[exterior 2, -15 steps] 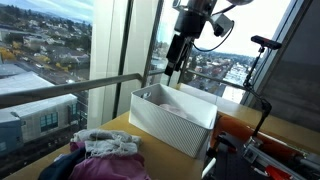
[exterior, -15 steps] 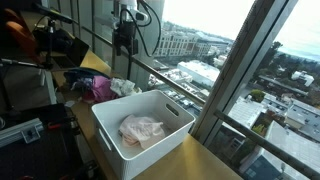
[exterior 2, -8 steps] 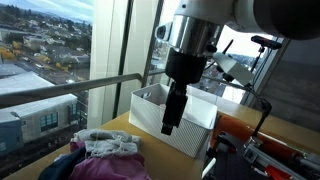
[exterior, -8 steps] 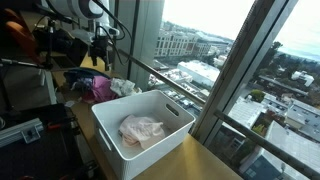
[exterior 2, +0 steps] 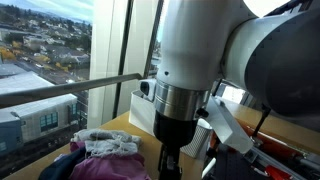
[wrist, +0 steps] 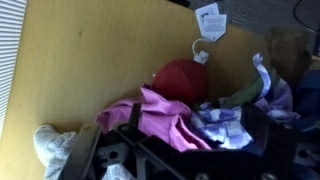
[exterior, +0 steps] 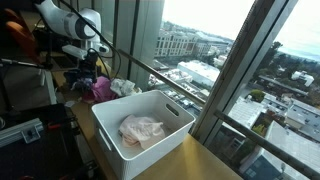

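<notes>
Robot's gripper (exterior: 88,74), jaws spread wide and holding nothing, hangs just above a heap of crumpled magenta, white and purple clothes (exterior: 103,88) on the yellow wooden tabletop (wrist: 90,60). A white rectangular plastic bin (exterior: 160,138) stands at the heap's four o'clock.

Daylight pours in through the windows (exterior: 230,60). We log the sky (exterior: 290,25) washed out at upper right. The room side at left is dim and backlit. The arm (exterior 2: 220,70) looms close, soft-focused. Wrist view murky: clothes pile (wrist: 190,115) blurred, lower edge darkest.
</notes>
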`<move>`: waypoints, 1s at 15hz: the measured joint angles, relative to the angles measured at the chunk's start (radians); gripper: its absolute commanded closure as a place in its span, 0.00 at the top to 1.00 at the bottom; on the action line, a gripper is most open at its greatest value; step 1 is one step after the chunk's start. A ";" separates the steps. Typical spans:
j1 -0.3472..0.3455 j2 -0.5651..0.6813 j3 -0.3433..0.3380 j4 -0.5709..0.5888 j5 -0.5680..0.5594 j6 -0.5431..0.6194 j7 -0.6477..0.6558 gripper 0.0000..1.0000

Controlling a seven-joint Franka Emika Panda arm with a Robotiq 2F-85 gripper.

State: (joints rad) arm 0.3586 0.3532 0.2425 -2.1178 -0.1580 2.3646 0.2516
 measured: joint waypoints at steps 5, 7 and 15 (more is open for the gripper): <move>-0.014 0.100 0.016 0.062 0.139 0.060 -0.118 1.00; -0.025 0.128 0.020 0.115 0.166 0.071 -0.177 1.00; -0.038 0.231 0.060 0.216 0.204 0.110 -0.335 1.00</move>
State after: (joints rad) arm 0.3209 0.5844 0.3028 -1.9018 0.0461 2.4742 -0.0835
